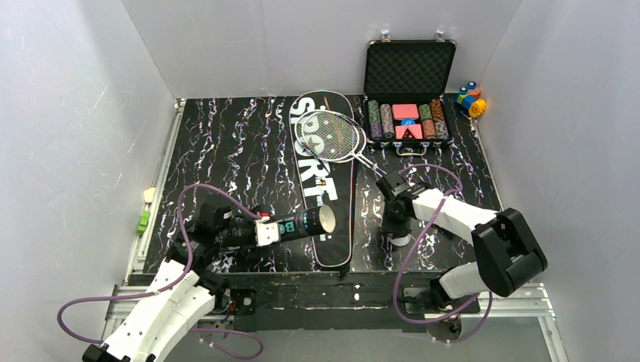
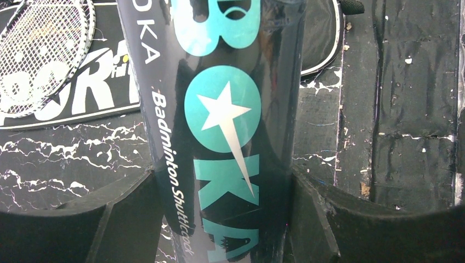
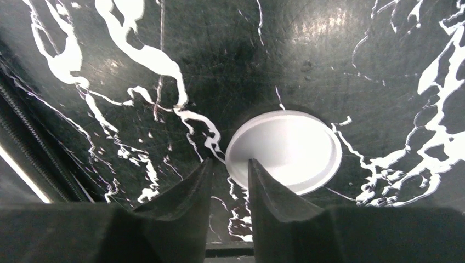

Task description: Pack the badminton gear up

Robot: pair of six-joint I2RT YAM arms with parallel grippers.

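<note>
My left gripper (image 1: pixel 266 231) is shut on the long black tube (image 1: pixel 306 224) and holds it level above the table's front, open end to the right. In the left wrist view the tube (image 2: pixel 219 82), printed "BOKA Badminton Shuttlecock", fills the gap between my fingers (image 2: pixel 131 219). The round white lid (image 1: pixel 400 240) lies flat on the table. My right gripper (image 1: pixel 398 226) points down at it. In the right wrist view my gripper (image 3: pixel 229 164) is open by a narrow gap, astride the lid's (image 3: pixel 288 150) left rim. Two rackets (image 1: pixel 332 132) lie on the "SPORT" bag (image 1: pixel 321 185). No shuttlecocks show.
An open black case of poker chips (image 1: pixel 407 113) stands at the back right, with small coloured blocks (image 1: pixel 472 98) beside it. Small green and yellow pieces (image 1: pixel 145 215) lie on the left rail. White walls close in three sides.
</note>
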